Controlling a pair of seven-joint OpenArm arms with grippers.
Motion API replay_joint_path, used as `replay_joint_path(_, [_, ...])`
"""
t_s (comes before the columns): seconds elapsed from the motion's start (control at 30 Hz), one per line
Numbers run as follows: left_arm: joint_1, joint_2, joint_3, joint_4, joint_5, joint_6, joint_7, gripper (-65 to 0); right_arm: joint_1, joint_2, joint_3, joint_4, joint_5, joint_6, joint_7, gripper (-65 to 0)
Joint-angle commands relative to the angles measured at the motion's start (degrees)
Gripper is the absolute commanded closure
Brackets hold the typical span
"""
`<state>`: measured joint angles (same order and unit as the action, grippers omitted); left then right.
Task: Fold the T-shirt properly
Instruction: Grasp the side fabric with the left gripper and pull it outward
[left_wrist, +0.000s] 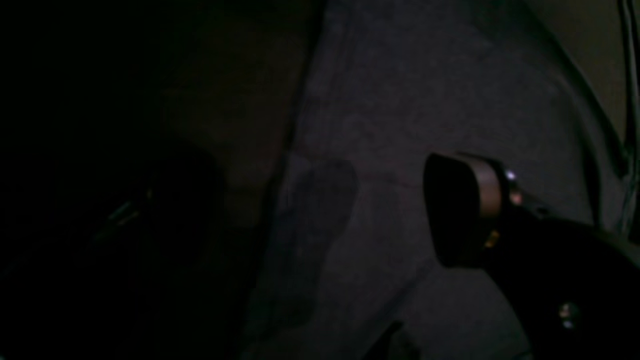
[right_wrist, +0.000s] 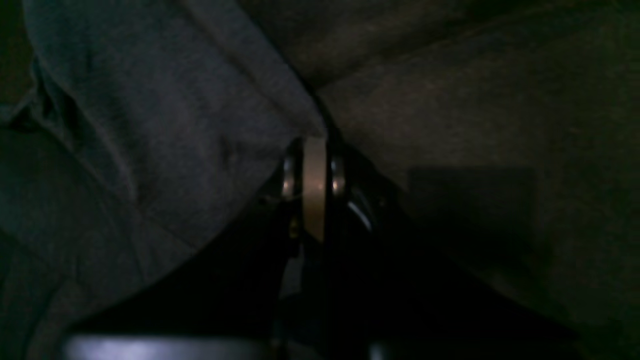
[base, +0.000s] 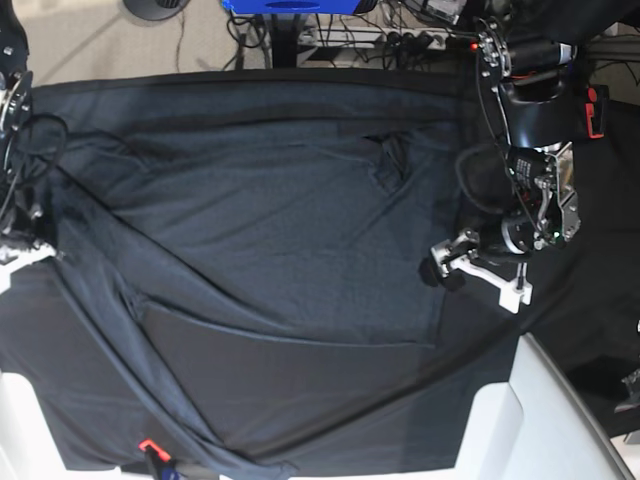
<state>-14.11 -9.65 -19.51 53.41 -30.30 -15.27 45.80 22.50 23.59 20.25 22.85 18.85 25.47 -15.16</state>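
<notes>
The T-shirt is lying spread across the black cloth covering the tabletop, and I am pinching its edge with my right fingers. In the right wrist view those fingers are pressed flat together, with a thin fold of grey knit caught at their tips where the shirt's hem meets the darker cloth. In the base view that arm sits at the far left edge, and the fabric is running in taut diagonal creases from there toward the middle, so I judge the pinch is bearing on the cloth.

My left fingers are standing wide apart and holding nothing. In the left wrist view one pad is hovering over grey fabric; the other is lost in shadow. In the base view they are poised just beside the shirt's edge on that side.

As for progress, I judge the fold is barely started. The body of the shirt is mostly flat but wrinkled, the collar area is bunched, and no clean fold line is showing yet. Bringing the sides in and doubling the body is still ahead.

My left arm is reaching down from the upper corner, wrist bent so the fingers point inward over the tabletop. My right arm is mostly out of frame, low at the edge.
</notes>
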Motion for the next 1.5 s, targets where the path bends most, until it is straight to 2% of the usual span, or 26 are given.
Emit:
replay_joint_path(0.0, [0.4,0.2,0.2,-0.3,0.6,0.4,2.9,-65.0,1.4,1.2,0.2,0.8,0.4,0.4,1.0,-0.3])
replay_joint_path(0.5, [1.5,1.4,0.3,-0.7,1.1,0.4,2.9,-64.7,1.4,1.2,0.2,0.8,0.4,0.4,1.0,-0.3])
replay_joint_path(0.67, [1.4,1.7,0.2,-0.9,1.1,0.4,2.9,-44.3,1.4,1.2,0.2,0.8,0.4,0.4,1.0,-0.3])
replay_joint_path(0.8, [0.8,1.3,-0.4,-5.0,1.1,0.4,2.7,-33.9,1.4,1.2,0.2,0.8,0.4,0.4,1.0,-0.3])
replay_joint_path(0.93, [1.1,0.6,0.1,-7.6,1.1,0.4,-2.1,-20.7,1.4,1.2,0.2,0.8,0.4,0.4,1.0,-0.3])
replay_joint_path(1.03, [1.2,0.6,-0.1,-8.6,1.1,0.4,-2.9,-0.5,1.3,1.2,0.3,0.8,0.4,0.4,1.0,-0.3])
replay_joint_path(1.23, [1.3,0.5,-0.1,-7.9,1.1,0.4,-2.7,0.0,1.3,1.2,0.3,0.8,0.4,0.4,1.0,-0.2])
replay_joint_path(1.47, [7.8,0.6,-0.4,5.9,1.1,0.4,1.5,0.0,1.3,1.2,0.3,0.8,0.4,0.4,1.0,-0.2])
